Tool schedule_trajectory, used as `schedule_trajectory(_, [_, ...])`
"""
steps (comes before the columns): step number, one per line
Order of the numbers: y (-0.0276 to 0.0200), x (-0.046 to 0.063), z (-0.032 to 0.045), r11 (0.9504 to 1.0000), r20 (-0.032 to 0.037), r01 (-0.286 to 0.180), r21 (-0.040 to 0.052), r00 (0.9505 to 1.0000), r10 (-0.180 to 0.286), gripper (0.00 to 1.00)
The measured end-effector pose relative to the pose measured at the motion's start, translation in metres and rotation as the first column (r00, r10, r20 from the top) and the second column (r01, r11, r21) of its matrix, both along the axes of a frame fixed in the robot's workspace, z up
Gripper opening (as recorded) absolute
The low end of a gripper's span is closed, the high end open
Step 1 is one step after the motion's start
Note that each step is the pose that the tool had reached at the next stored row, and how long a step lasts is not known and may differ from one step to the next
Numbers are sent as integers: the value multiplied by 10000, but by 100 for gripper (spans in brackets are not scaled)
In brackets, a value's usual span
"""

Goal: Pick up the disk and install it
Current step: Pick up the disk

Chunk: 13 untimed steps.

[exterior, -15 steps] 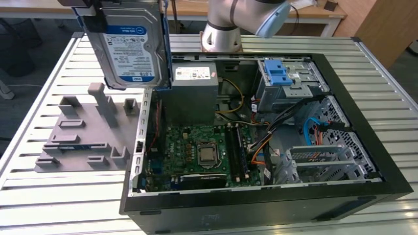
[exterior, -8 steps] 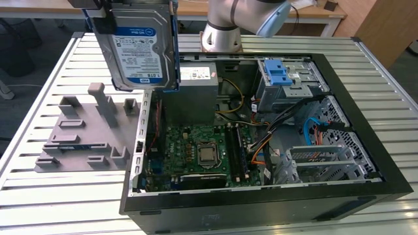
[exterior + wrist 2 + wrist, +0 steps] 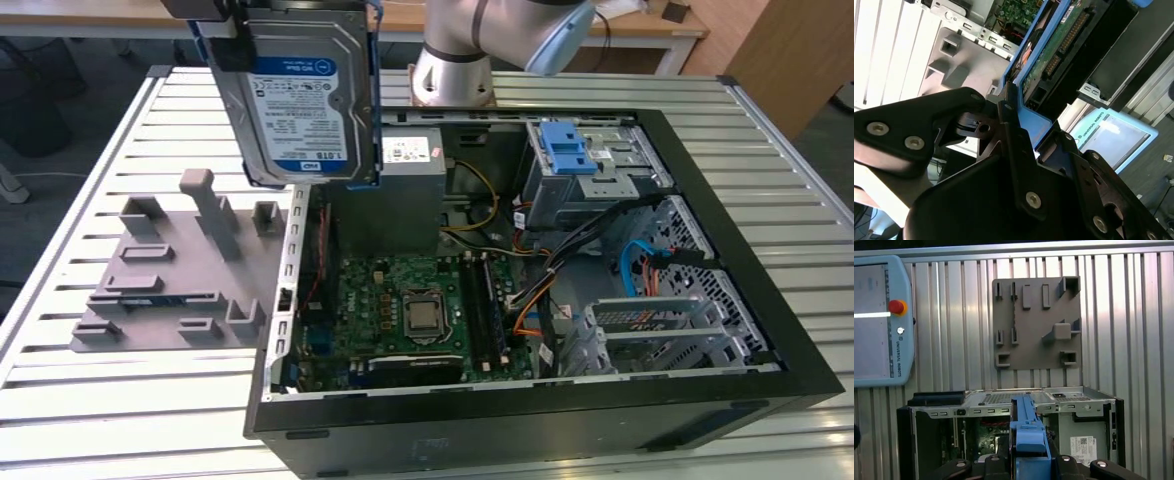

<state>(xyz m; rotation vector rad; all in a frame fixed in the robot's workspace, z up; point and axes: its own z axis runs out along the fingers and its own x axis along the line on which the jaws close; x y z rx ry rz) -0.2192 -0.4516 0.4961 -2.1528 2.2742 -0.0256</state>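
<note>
The gripper (image 3: 1004,107) is clamped on the blue carrier (image 3: 1026,117) of the disk (image 3: 300,95), which hangs upright in the air over the exterior view's left wall of the open computer case (image 3: 534,405). Its white-and-blue label (image 3: 304,115) faces the exterior camera; inside the case, a grey box (image 3: 420,210) carries a small white sticker (image 3: 408,151).

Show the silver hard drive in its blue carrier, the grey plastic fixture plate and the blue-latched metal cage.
silver hard drive (image 3: 307,110): exterior view, label.
grey fixture plate (image 3: 180,272): exterior view, flat base.
metal cage (image 3: 566,152): exterior view, blue latch.
</note>
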Motion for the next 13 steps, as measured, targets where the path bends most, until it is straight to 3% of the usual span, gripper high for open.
schedule_trajectory(13, [-26,130,1,10000,-1,0,-1,10000,0,37])
